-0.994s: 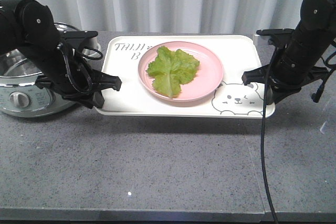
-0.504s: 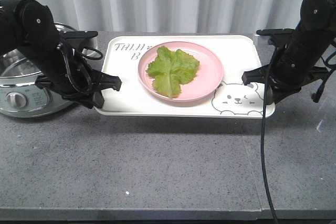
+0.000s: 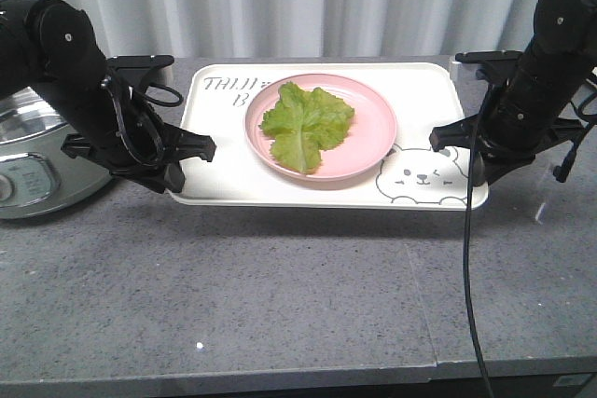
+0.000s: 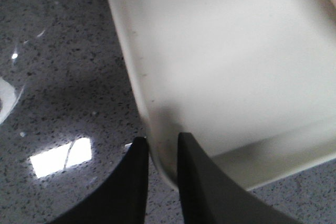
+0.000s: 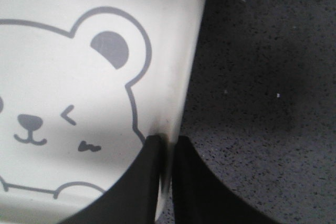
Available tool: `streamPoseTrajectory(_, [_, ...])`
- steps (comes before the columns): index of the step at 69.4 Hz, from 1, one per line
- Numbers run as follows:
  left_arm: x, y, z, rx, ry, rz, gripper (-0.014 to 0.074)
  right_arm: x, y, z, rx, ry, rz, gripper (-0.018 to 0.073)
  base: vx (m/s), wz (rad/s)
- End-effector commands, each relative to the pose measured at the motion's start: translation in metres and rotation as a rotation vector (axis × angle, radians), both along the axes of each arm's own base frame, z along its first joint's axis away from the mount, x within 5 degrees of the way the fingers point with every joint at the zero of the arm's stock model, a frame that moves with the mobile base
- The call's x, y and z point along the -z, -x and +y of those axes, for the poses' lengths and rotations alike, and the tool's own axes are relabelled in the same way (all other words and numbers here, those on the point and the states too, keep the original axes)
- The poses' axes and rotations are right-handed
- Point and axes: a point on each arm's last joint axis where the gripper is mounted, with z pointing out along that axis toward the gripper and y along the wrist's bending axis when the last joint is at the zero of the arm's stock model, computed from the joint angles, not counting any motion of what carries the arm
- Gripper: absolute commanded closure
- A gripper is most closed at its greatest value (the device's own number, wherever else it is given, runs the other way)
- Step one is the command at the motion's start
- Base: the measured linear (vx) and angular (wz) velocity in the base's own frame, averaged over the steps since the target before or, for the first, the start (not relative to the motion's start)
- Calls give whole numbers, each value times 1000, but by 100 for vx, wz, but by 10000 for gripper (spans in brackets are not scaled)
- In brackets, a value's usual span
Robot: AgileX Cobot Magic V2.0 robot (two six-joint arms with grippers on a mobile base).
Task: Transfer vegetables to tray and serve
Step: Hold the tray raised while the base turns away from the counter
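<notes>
The left tool clamps the left rim of the tray near its front corner — the right tool clamps the right rim beside the printed bear. The lettuce leaf lies on the pink plate, which sits in the middle of the tray above the grey desk.

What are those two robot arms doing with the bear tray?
The two arms are holding the tray together, one at each end. The left gripper pinches the tray's left rim and the right gripper pinches the right rim beside the bear face. A pink plate sits on the tray with a lettuce leaf on it. From its shadow, the tray seems to be held just above the grey table.
</notes>
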Motion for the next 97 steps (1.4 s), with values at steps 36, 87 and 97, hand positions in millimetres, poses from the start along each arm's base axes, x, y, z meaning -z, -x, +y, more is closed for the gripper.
streamPoseTrajectory(36, [-36, 9, -17, 16, 167, -115, 604, -30, 9, 14, -47, -92, -83, 568, 2, -15])
streamPoseTrajectory(87, [-36, 9, -17, 16, 167, -115, 604, -30, 9, 14, -47, -92, -83, 568, 1, -23])
streamPoseTrajectory(97, [-36, 9, -17, 16, 167, -115, 604, -30, 9, 14, -47, -92, -83, 568, 0, -36])
